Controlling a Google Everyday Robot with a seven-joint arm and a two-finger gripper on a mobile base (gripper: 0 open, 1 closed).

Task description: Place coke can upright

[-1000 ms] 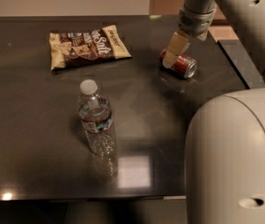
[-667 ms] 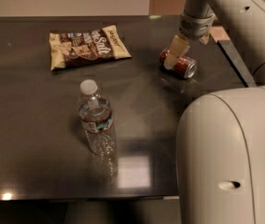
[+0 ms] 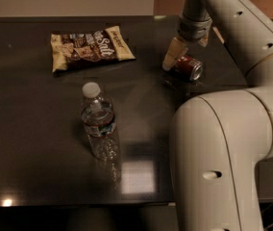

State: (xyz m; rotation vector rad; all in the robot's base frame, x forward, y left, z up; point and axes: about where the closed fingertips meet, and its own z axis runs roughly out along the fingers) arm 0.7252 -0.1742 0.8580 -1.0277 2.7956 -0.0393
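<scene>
My gripper sits low over the desk near its far right corner, right at the coke can. Released or clenched: released. The coke can lies on its side. A water bottle stands upright mid-desk. A snack bag lies flat near the far edge.

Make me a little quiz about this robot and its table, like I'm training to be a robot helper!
1. True or false: the small red aluminium coke can stands upright.
2. Which is nearest the middle of the dark table? A) the clear plastic water bottle B) the tan and brown foil snack bag C) the coke can
3. Fill in: the robot's pincer is down at the table's far right, right by the ____.
Key: 1 false, it lies on its side; 2 A; 3 coke can.
</scene>
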